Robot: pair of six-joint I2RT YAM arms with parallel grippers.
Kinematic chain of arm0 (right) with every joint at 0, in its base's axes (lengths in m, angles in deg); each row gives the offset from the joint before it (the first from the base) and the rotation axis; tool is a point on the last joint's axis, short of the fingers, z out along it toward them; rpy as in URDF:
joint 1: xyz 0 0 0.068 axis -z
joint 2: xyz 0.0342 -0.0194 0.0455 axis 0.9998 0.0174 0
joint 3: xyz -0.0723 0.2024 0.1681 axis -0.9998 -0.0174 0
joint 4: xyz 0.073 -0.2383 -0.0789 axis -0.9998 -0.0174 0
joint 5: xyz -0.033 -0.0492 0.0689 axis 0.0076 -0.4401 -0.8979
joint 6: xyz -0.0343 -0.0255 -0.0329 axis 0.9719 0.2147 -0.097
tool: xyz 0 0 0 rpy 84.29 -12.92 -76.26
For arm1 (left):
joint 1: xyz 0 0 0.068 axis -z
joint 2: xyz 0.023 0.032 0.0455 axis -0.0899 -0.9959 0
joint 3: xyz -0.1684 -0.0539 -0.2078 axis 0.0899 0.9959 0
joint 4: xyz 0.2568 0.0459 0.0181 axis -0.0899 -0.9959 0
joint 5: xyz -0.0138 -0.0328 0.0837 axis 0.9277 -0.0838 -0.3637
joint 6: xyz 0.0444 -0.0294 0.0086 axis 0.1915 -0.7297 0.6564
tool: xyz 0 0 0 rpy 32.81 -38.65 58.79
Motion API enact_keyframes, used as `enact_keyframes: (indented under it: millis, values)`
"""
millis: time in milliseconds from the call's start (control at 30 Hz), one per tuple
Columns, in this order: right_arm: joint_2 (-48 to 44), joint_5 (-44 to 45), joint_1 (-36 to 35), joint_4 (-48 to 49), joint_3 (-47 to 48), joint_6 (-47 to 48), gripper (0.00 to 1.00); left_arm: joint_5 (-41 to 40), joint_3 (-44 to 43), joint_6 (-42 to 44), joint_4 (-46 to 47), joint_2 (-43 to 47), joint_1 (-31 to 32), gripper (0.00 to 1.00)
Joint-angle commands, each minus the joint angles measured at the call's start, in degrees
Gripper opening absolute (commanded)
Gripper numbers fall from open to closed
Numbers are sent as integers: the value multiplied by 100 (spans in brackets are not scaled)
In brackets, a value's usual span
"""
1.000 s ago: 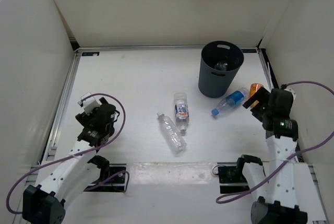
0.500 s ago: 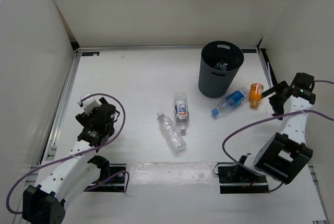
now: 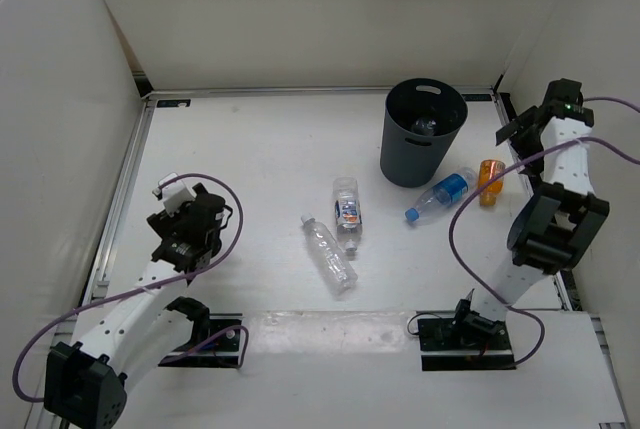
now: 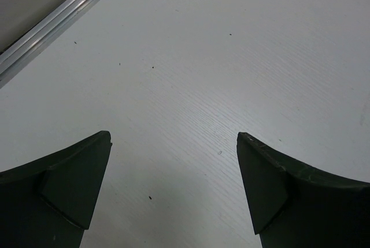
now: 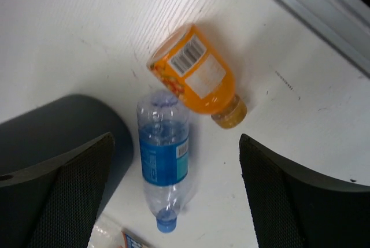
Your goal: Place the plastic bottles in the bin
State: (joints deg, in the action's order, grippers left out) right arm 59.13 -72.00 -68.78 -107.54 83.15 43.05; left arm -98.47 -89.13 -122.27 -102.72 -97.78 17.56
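The dark grey bin [image 3: 423, 144] stands at the back right, with a clear bottle inside it. A plain clear bottle [image 3: 328, 254] and a bottle with an orange-blue label [image 3: 347, 211] lie mid-table. A blue-tinted bottle [image 3: 440, 193] lies next to the bin, beside an orange bottle [image 3: 488, 181]. My right gripper [image 3: 522, 129] is open and empty, high above these two. In the right wrist view the gripper [image 5: 174, 139] looks down on the blue bottle [image 5: 165, 161], the orange bottle [image 5: 193, 77] and the bin's wall [image 5: 52, 132]. My left gripper [image 3: 188, 221] is open and empty over bare table at the left; the left wrist view [image 4: 173, 138] shows the same.
White walls enclose the table on three sides. A metal rail [image 3: 128, 184] runs along the left edge and another along the right edge [image 5: 312, 5]. Cables loop from both arms.
My right arm has swung from the near right up to the far right corner, and its gripper now looks down on the blue and orange bottles. The left arm shifted slightly.
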Motion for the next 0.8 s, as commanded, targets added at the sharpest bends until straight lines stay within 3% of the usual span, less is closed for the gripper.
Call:
enact_keyframes:
  millis: [0, 367, 700, 767]
  values:
    - [546, 395, 60, -559, 667, -35, 90, 45, -310, -49, -117, -124, -13, 100]
    - [1873, 519, -54, -752, 1213, 36, 90, 63, -302, -50, -91, -133, -5, 100]
    - [2288, 166, -142, -769, 1336, 246, 90, 37, -301, -85, -100, -124, -4, 100]
    - [2323, 132, -107, -805, 1380, 308, 82, 19, -301, -94, -108, -107, 4, 100]
